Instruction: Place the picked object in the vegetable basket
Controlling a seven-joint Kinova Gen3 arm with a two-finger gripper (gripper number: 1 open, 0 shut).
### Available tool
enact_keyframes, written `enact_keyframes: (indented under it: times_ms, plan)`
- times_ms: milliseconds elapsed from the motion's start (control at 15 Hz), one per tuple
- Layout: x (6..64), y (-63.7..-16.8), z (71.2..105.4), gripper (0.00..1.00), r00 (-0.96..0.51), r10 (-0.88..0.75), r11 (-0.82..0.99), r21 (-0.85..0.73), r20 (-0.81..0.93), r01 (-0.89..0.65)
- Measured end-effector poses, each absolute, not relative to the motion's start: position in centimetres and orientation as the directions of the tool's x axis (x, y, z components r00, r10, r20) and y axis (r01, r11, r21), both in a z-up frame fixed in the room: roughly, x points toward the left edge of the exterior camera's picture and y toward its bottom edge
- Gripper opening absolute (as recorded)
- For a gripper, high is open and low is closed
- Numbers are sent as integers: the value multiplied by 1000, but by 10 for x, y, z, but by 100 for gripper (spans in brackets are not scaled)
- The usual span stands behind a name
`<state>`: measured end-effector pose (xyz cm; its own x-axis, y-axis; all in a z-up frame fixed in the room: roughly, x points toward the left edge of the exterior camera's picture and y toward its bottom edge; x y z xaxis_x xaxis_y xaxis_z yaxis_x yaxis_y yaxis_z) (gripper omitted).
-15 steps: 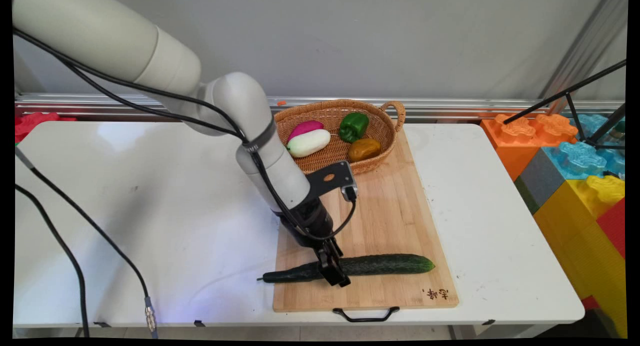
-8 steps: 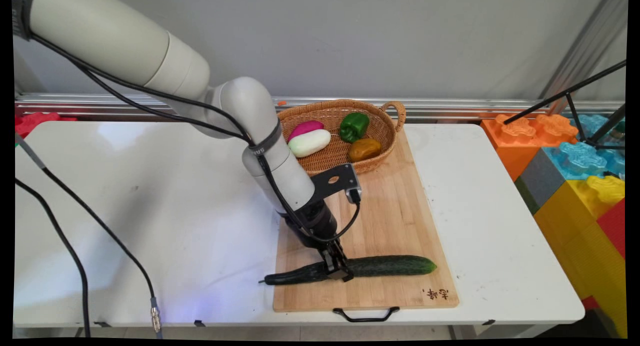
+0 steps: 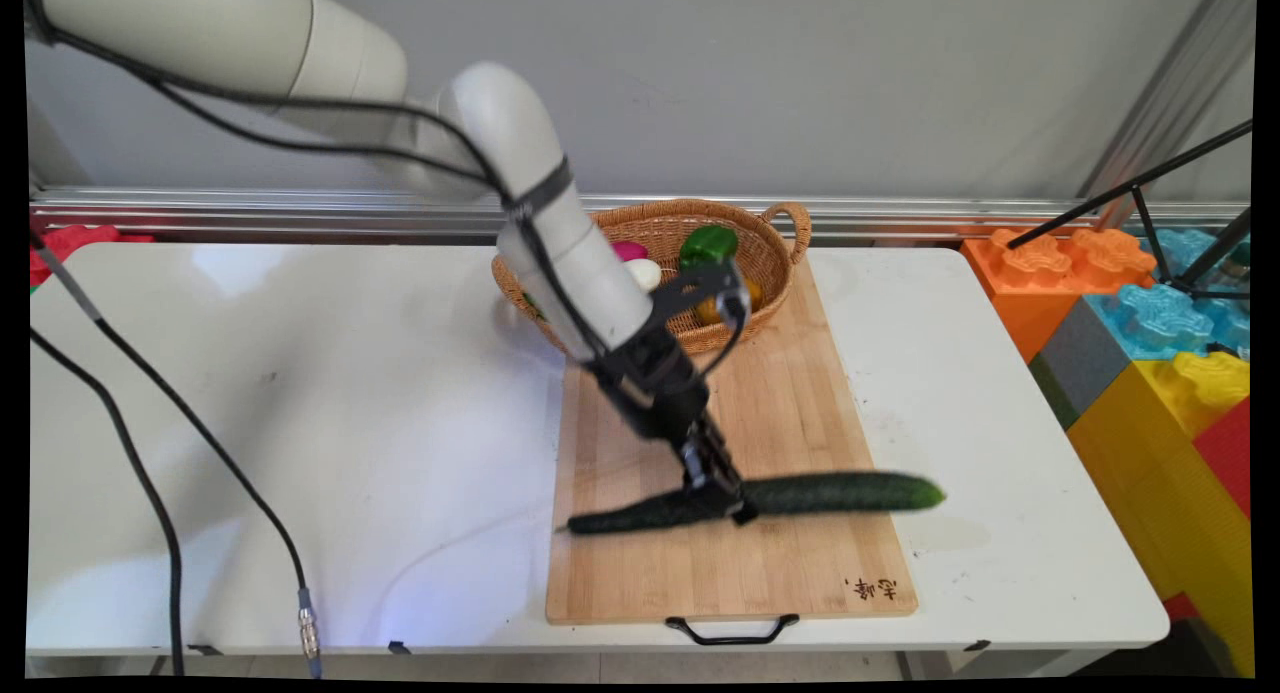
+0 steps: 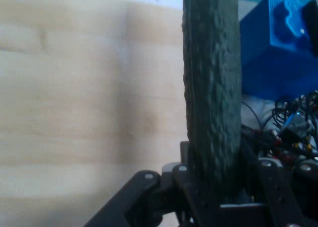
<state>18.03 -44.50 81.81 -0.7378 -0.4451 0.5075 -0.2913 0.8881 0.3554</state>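
Dark green, long and bumpy, the cucumber (image 3: 800, 495) is clamped between the fingers of the gripper (image 3: 722, 498), held a little toward its thin stem end. You see it lifted clear of the wooden cutting board (image 3: 800, 413), roughly level, with its thick end reaching past the board's right edge and its stem end hanging over the board's left part. Its shadow lies on the board beneath it. In the hand view, the cucumber (image 4: 212, 88) runs straight up from the gripper (image 4: 213, 187), with the board (image 4: 89, 88) behind it.

At the far end of the board you find a wicker basket (image 3: 775, 248) resting partly on the board. It contains a green pepper (image 3: 707, 245), a white vegetable (image 3: 645, 272), a pink one (image 3: 630, 250) and a brown one (image 3: 745, 295), all partly hidden by the arm. Beyond the board's right side, off the white table (image 3: 300, 423), stand large coloured toy blocks (image 3: 1150, 343).
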Motion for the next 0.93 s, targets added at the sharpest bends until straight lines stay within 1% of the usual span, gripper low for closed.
enact_keyframes:
  times_ms: [200,533,733,933]
  plan:
    - [184,-484,843,0,-720,-413,909,301,558,-289]
    - [201,-561,879,0,-707,-326,933,91,628,-349]
    - [215,-596,888,0,-723,-295,921,-15,625,-388]
    - [229,-619,889,0,-744,-281,907,-85,607,-412]
